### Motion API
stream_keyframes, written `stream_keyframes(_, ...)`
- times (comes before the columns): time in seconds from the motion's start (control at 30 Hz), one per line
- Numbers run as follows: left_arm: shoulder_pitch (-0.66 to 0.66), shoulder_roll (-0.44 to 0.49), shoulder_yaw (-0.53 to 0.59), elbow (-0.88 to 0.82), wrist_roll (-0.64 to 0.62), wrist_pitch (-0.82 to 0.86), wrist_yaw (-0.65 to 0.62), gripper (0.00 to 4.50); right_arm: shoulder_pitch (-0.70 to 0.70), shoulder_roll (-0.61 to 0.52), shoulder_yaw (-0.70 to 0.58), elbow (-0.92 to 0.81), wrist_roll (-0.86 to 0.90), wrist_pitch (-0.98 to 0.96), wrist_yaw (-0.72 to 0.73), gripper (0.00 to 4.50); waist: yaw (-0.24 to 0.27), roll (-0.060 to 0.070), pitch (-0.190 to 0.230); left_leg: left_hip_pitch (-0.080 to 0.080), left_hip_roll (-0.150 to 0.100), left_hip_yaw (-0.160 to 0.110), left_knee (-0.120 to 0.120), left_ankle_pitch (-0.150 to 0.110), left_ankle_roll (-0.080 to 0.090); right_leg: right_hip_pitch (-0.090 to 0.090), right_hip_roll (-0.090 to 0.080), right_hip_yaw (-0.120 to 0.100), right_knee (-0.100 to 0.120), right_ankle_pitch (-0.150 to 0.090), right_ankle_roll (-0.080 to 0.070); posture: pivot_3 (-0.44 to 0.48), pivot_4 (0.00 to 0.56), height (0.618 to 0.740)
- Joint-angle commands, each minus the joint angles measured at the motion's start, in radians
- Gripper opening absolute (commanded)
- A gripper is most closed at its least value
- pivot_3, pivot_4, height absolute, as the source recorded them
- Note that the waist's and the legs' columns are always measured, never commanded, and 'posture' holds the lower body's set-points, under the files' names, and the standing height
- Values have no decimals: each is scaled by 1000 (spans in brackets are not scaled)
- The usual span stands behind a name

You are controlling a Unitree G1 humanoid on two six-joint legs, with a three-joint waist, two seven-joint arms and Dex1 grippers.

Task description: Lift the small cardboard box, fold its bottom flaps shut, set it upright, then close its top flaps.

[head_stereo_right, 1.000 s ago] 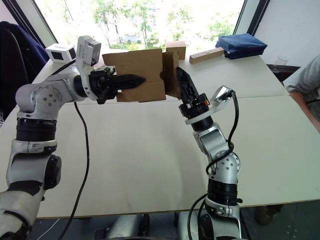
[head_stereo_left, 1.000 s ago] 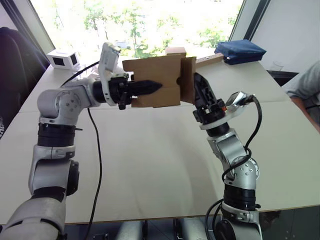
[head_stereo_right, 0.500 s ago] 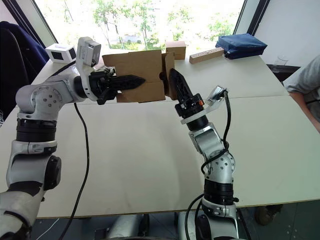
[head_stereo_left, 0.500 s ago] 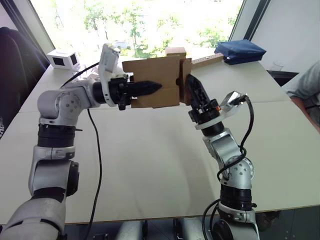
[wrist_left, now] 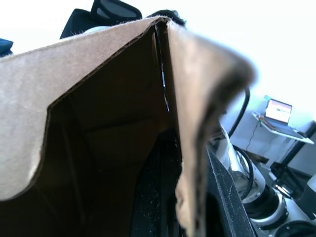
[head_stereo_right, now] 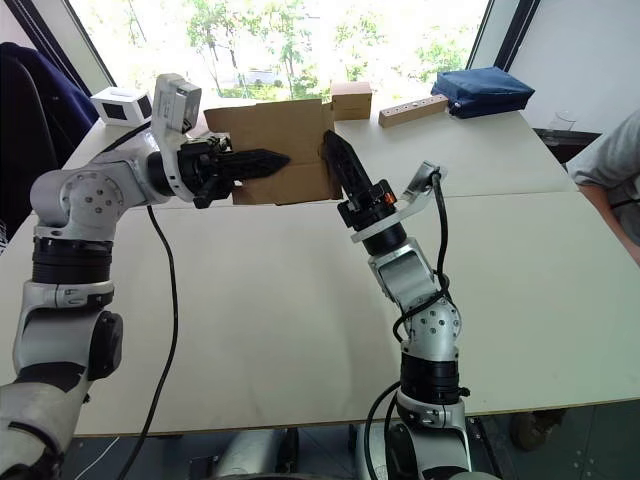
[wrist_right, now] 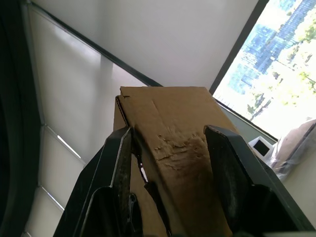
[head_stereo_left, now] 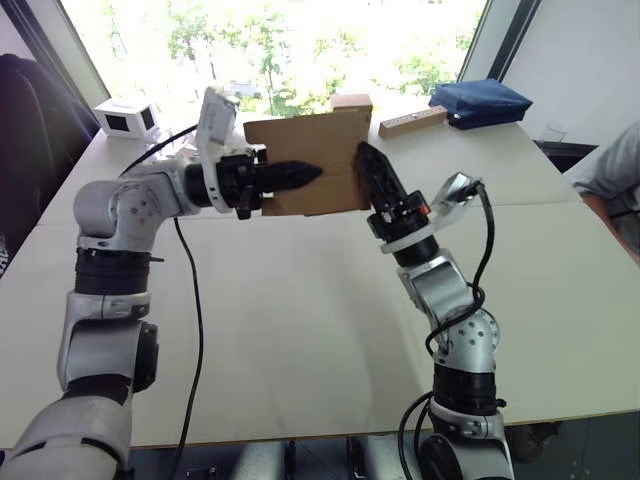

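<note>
Above table (head_stereo_left: 300, 330): small cardboard box (head_stereo_left: 310, 160) between left claw (head_stereo_left: 300, 176), right claw (head_stereo_left: 372, 170).

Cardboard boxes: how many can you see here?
2. One small cardboard box is held above the table in the left tool, the right tool at its end; a tidier tan box sits behind it.

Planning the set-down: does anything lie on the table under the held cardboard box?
Nothing visible does. The cardboard box hangs in the left claw with the right claw at its end, over a bare stretch of table.
</note>
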Motion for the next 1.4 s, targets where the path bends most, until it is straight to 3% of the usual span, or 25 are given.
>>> stream_keyframes(0.03, -5, -19, 25, -23, -19, -17, 10, 0, -8, 31, 34, -56, 3, -6, 0, 2351, 0, 0, 0, 0, 0, 0, 0, 0, 0, 0, 0, 0, 0, 0, 0, 0, 150, 740)
stream_keyframes(0.3, -12, -52, 41, -6, -12, -24, 34, 0, 4, 84, 73, -74, 11, -1, -9, 2351, -1, 0, 0, 0, 0, 0, 0, 0, 0, 0, 0, 0, 0, 0, 0, 0, 150, 740)
stream_keyframes(0.5, -15, -52, 53, -9, -18, -16, 35, 0, 6, 54, 49, -73, 11, -2, -7, 2351, -1, 0, 0, 0, 0, 0, 0, 0, 0, 0, 0, 0, 0, 0, 0, 0, 150, 740)
stream_keyframes(0.7, -13, -33, 64, -6, -26, -5, 17, 0, 16, 26, -14, -66, 67, -14, -5, 157, -1, 0, 0, 0, 0, 0, 0, 0, 0, 0, 0, 0, 0, 0, 0, 0, 150, 740)
stream_keyframes(0.73, -11, -32, 62, -4, -24, -6, 14, 0, 18, 27, -19, -63, 78, -14, -3, 66, -1, 0, 0, 0, 0, 0, 0, 0, 0, 0, 0, 0, 0, 0, 0, 0, 150, 740)
stream_keyframes(1.07, 0, -16, 63, -19, -35, 9, 3, 0, 39, -10, -46, -80, 135, -3, -26, 66, -1, 0, 0, 0, 0, 0, 0, 0, 0, 0, 0, 0, 0, 0, 0, 0, 150, 740)
stream_keyframes(1.4, 17, 19, 29, -32, -33, 11, -38, 0, 50, -209, -40, -139, 128, 89, -2, 66, 0, 0, 0, 0, 0, 0, 0, -1, 2, 0, 0, 0, 0, 0, 0, 0, 150, 740)
